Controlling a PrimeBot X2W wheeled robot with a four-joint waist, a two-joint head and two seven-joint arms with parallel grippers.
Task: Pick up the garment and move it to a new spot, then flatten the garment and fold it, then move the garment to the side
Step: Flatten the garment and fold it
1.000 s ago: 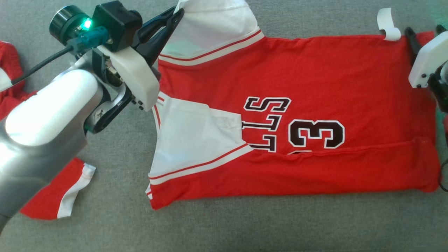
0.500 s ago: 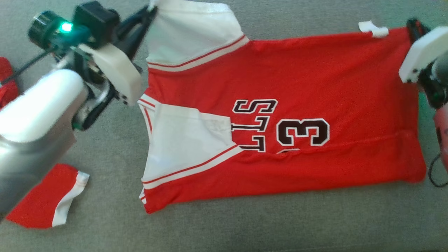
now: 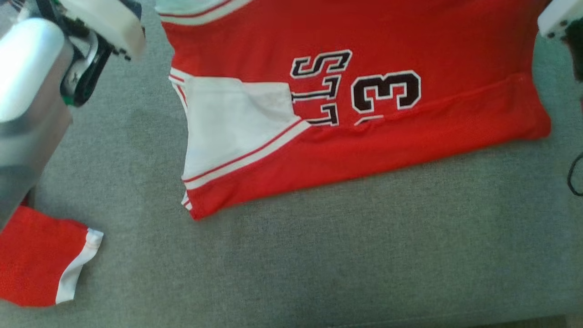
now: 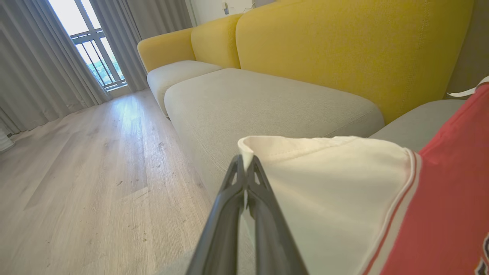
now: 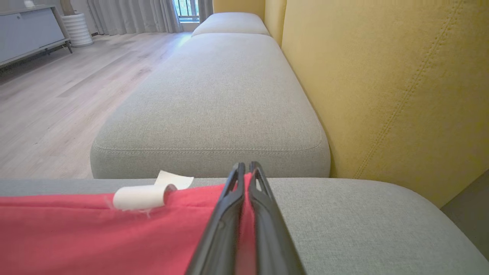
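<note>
Head view: the soft, limp garment (image 3: 455,41) spreads across the upper frame on the cushion (image 3: 319,264), probably best held by its edges, left gripper (image 4: 244,159) clamped on the white sleeve (image 4: 324,183), right gripper (image 5: 244,168) on the red hem (image 5: 191,195).

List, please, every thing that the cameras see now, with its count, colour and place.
jersey: one, red with white sleeves and black lettering, spread on the seat
label: one, white, curled, at the jersey's edge
red cloth: one, red with a white band, lower left on the seat
seat cushions: three, grey, in a row
backrests: at least two, yellow, behind the cushions
floor: one, pale wood, beside the sofa
curtains: two, grey, either side of the window
cabinet: one, pale grey, far across the floor
left gripper: one, dark, shut on the jersey's white sleeve
right gripper: one, dark, shut on the jersey's red edge
</note>
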